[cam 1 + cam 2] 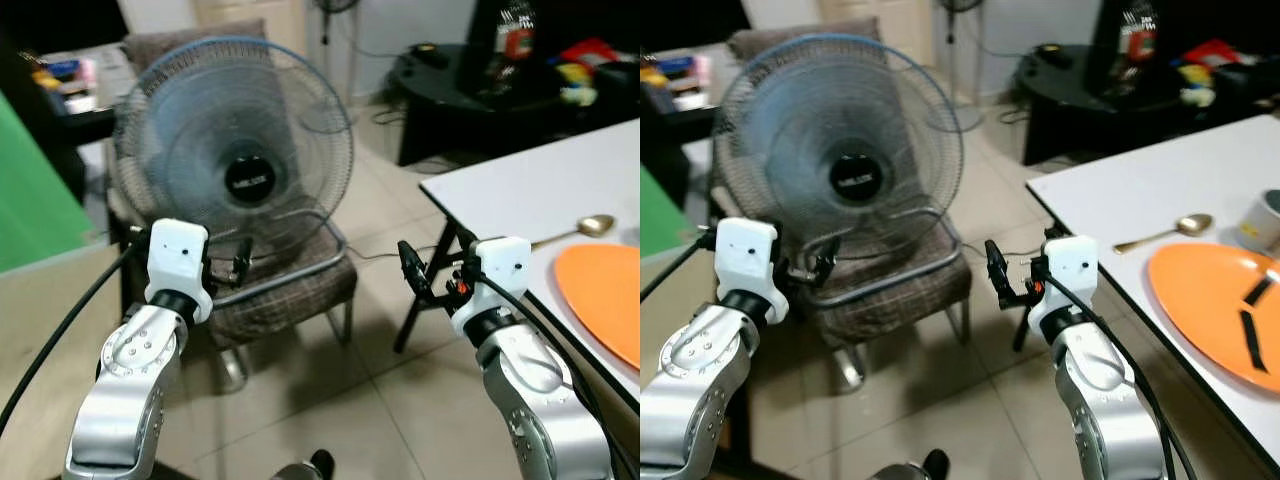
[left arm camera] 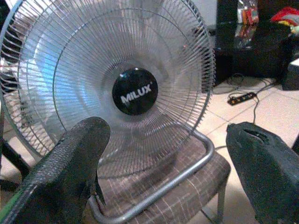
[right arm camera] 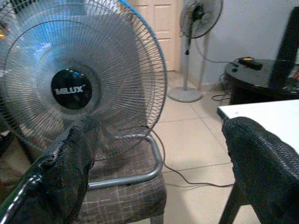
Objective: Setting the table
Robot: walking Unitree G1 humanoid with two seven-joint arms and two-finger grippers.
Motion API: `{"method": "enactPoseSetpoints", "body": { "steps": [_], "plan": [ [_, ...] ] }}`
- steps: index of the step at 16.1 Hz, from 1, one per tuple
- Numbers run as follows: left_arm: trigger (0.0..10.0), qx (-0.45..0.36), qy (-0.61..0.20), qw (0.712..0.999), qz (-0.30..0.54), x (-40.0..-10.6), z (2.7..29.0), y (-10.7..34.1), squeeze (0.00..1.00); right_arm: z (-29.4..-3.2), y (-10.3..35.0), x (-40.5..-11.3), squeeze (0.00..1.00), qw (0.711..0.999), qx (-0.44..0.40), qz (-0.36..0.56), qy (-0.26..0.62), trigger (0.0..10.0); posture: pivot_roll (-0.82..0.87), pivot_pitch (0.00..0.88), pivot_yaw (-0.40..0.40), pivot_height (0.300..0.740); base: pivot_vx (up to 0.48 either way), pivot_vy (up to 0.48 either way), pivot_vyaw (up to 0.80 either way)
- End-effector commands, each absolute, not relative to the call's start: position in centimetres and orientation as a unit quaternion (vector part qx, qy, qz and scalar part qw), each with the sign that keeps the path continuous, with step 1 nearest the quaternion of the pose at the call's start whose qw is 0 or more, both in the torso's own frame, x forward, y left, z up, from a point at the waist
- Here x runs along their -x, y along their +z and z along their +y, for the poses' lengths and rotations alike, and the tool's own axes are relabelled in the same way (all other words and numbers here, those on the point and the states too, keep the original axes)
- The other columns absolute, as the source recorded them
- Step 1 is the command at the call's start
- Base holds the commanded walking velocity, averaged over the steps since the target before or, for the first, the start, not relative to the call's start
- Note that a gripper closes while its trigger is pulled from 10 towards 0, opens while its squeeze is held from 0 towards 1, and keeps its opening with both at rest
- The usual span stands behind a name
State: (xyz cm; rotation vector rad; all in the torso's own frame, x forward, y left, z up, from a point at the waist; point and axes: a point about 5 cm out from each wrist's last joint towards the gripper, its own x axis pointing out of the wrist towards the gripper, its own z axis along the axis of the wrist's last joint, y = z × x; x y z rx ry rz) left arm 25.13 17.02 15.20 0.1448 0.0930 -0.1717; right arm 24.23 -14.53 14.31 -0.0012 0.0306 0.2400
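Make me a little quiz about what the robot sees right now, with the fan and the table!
1. True or false: the fan sits on a chair.
2. What lies on the white table just beyond the orange plate: A) a fork, B) a spoon, C) a knife?
3. Are the left gripper and the right gripper holding anything?

Key
1. True.
2. B, a spoon.
3. No. Both are open and empty, held up in front of the fan.
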Motion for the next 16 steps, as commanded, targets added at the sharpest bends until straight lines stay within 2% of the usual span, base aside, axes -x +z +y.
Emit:
{"method": "enactPoseSetpoints", "body": {
  "steps": [1,4,5,6,9,11,13,16],
  "plan": [
    [10.0,-0.072,-0.086,0.992,0.049,-25.3,17.0,15.3,0.24,-14.2,14.4,-24.2,1.0,0.992,-0.001,0.013,0.128,10.0,0.08,0.0,0.045,0.74,0.0,0.0,0.8],
    [10.0,-0.076,-0.069,0.994,0.025,-25.5,16.9,15.8,0.21,-14.2,14.7,-24.5,1.0,0.993,-0.009,-0.001,0.117,10.0,0.09,0.0,0.038,0.74,0.0,0.0,0.8],
    [10.0,-0.08,-0.06,0.994,0.037,-25.4,17.2,15.5,0.06,-14.3,14.6,-24.8,1.0,0.994,0.005,-0.001,0.107,10.0,0.1,0.0,0.045,0.74,0.0,0.0,0.8],
    [10.0,-0.094,-0.066,0.993,0.032,-25.4,17.1,15.8,0.01,-14.4,14.9,-24.8,1.0,0.995,0.004,-0.007,0.104,10.0,0.1,0.0,0.041,0.74,0.0,0.0,0.8],
    [10.0,-0.098,-0.056,0.993,0.031,-25.2,17.5,15.8,0.0,-14.9,15.1,-25.0,1.0,0.995,0.026,-0.024,0.092,10.0,0.1,0.0,0.047,0.74,0.0,0.0,0.8],
    [10.0,-0.101,-0.078,0.991,0.033,-25.1,17.1,15.8,0.0,-15.2,15.6,-24.8,1.0,0.996,0.014,-0.045,0.079,10.0,0.1,0.0,0.046,0.74,0.0,0.0,0.8],
    [10.0,-0.088,-0.071,0.993,0.043,-25.0,17.2,15.4,0.0,-15.1,15.1,-24.7,1.0,0.996,0.026,-0.027,0.085,10.0,0.09,0.0,0.053,0.74,0.0,0.0,0.74],
    [10.0,-0.075,-0.06,0.995,0.036,-24.8,17.5,15.4,0.0,-14.3,14.5,-24.5,1.0,0.994,0.026,-0.014,0.105,10.0,0.1,0.0,0.045,0.74,0.0,0.0,0.0]
  ]
}}
